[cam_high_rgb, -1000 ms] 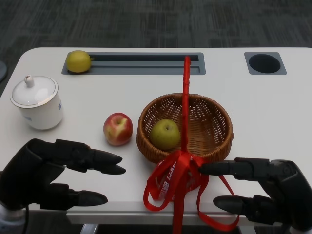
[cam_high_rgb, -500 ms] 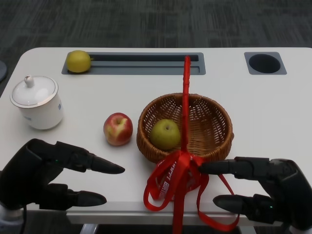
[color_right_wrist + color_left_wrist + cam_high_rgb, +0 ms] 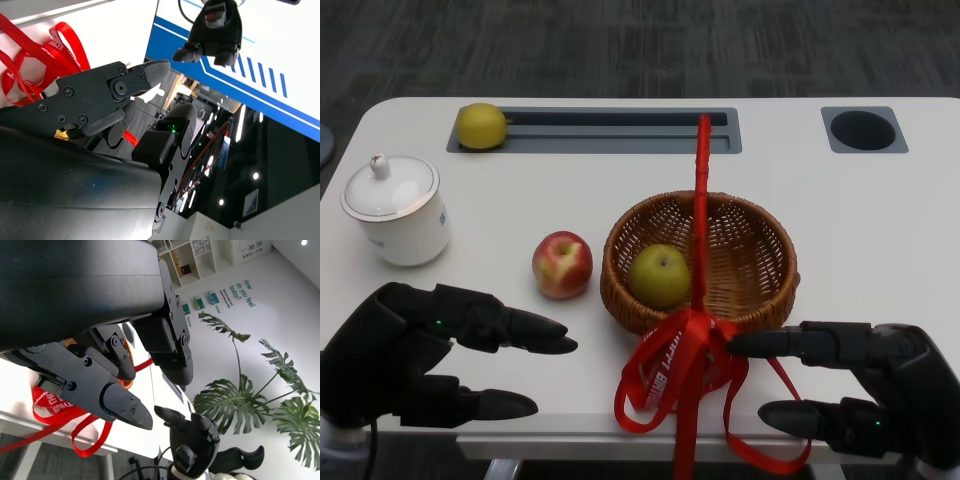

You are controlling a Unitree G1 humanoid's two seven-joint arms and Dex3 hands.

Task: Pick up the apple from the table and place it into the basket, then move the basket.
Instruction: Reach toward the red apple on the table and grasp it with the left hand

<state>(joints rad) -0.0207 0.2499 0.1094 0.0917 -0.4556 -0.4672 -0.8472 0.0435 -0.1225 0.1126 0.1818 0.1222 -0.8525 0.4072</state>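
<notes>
Both hands (left [image 3: 410, 365], right [image 3: 865, 385]) hover empty, fingers spread wide, flanking the basket [image 3: 750, 262].

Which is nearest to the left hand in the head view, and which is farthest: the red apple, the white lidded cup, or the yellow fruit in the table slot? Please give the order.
Measured from the left hand:
1. Red apple, just beyond the fingertips, beside the basket.
2. White lidded cup, at the table's left edge, a little farther.
3. Yellow fruit, in the slot at the far edge, clearly farthest.
</notes>
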